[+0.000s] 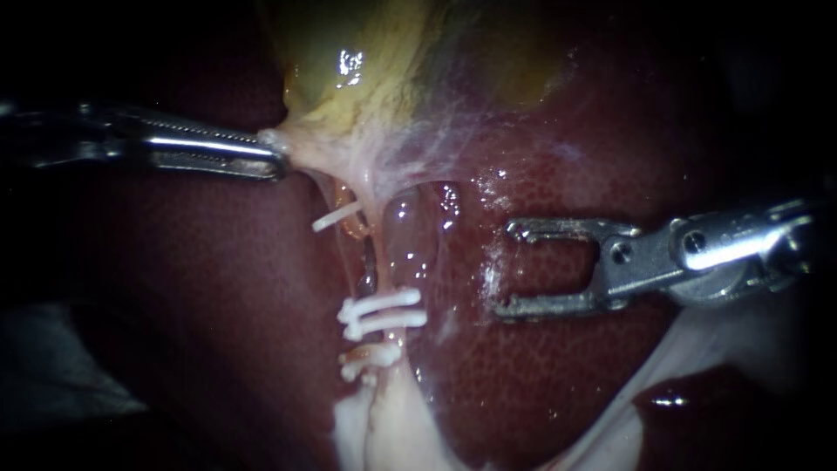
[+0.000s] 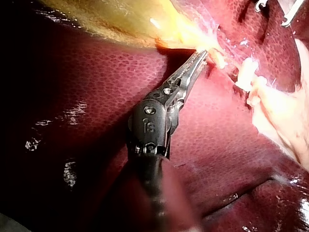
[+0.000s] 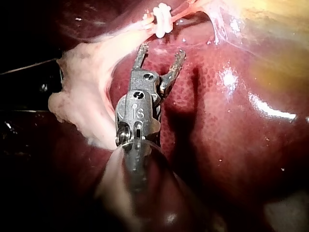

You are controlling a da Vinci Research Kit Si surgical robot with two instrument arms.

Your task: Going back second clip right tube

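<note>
Liver (image 1: 558,384): dark red and wet, fills most of the endoscope view from 3 round to 9 o'clock. Gallbladder (image 1: 366,52): yellow-green, at 12 o'clock, narrows to a pale neck with thin white webbing spreading toward centre. Pale tissue (image 1: 384,427): at 6 o'clock, under the clips.

Left instrument (image 1: 277,155): shaft in from 9 o'clock, tip at about 10 o'clock of centre. Jaws are closed tight on the pale neck of the gallbladder, pinched from both sides. Left wrist view agrees: left instrument (image 2: 200,54) has its jaws together with pale tissue at the very tip, liver (image 2: 96,96) under the shaft.

Right instrument (image 1: 504,269): shaft in from 3 o'clock, jaws point to 9 o'clock. They stand wide apart with nothing between them, only liver behind. Right wrist view shows the same: right instrument (image 3: 162,50) has a wide gap and holds nothing.

Right tube (image 1: 405,235): glossy, translucent, runs 12 to 6 at centre. It lies at 9 o'clock of the open jaw tips, near but apart.

Pair of clips (image 1: 384,312): white, side by side, across the tube's 6 o'clock end, at 8 o'clock of the open jaws. In the right wrist view the pair of clips (image 3: 161,19) sits just ahead of the jaws, not touching.

Single clip (image 1: 336,218): white, on a thinner strand at 9 o'clock of the right tube.

Lowest clip (image 1: 366,356): at 6 o'clock of the pair, partly buried in pale tissue. Cannot tell which strand it holds.
</note>
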